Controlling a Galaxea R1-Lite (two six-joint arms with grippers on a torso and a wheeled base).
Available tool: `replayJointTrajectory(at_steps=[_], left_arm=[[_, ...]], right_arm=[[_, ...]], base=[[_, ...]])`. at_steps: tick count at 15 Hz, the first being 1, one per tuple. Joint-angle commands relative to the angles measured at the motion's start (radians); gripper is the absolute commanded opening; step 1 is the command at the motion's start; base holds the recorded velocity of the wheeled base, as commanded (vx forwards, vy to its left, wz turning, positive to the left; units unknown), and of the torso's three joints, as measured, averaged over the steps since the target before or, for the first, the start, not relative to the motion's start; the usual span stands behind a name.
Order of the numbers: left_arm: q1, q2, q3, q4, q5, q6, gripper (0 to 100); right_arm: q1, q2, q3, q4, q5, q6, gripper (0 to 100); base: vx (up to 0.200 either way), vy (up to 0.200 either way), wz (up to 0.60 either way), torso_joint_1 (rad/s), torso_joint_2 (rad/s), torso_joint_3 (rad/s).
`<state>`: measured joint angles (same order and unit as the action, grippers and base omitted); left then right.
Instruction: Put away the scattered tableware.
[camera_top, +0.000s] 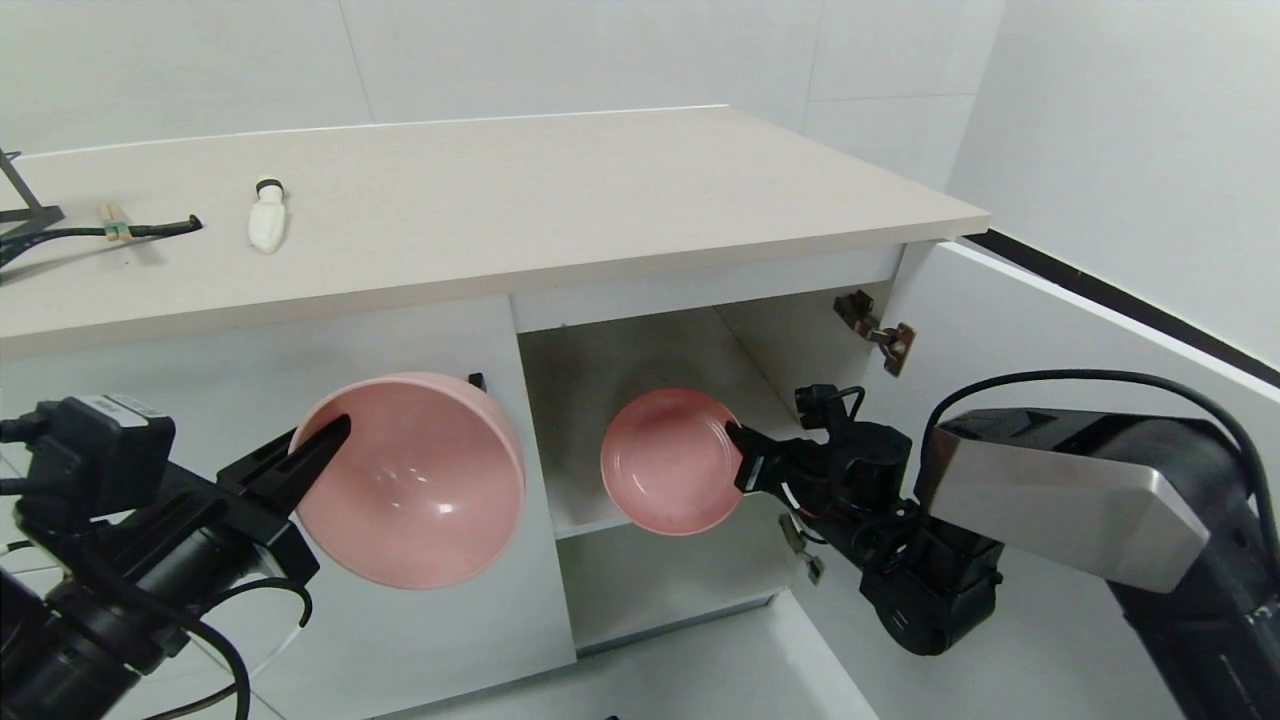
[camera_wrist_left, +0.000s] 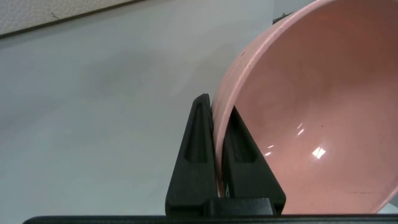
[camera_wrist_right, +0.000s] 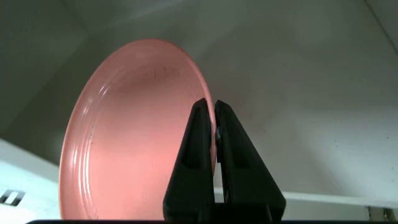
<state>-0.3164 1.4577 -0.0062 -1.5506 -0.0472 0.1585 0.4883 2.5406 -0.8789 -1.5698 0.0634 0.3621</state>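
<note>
My left gripper is shut on the rim of a large pink bowl, held on its side in front of the closed left cabinet door. In the left wrist view the gripper clamps the bowl at its rim. My right gripper is shut on the edge of a pink plate, held upright at the mouth of the open cabinet, above its shelf. The right wrist view has the gripper pinching the plate at its rim.
The right cabinet door stands open beside my right arm, its hinge showing. On the countertop lie a white utensil, a black cable with a small wooden clip and a rack's edge at far left.
</note>
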Motion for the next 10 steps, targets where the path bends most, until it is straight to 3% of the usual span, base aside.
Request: replayJointTrajectory(at_steps=[1, 5, 10], left_arm=[[0.000, 0.003, 0.000, 0.000, 0.000, 0.001, 0], [-0.001, 0.003, 0.003, 0.001, 0.000, 0.001, 0], [-0.013, 0.003, 0.003, 0.004, 0.000, 0.001, 0]], right_arm=[[0.000, 0.043, -0.025, -0.001, 0.019, 0.001, 0], [-0.014, 0.073, -0.095, 0.002, 0.038, 0.003, 0], [-0.030, 0.125, -0.250, 0.122, 0.038, 0.003, 0]], base=[[0.000, 0.000, 0.00, 0.000, 0.00, 0.000], [0.000, 0.000, 0.00, 0.000, 0.00, 0.000], [0.000, 0.000, 0.00, 0.000, 0.00, 0.000]])
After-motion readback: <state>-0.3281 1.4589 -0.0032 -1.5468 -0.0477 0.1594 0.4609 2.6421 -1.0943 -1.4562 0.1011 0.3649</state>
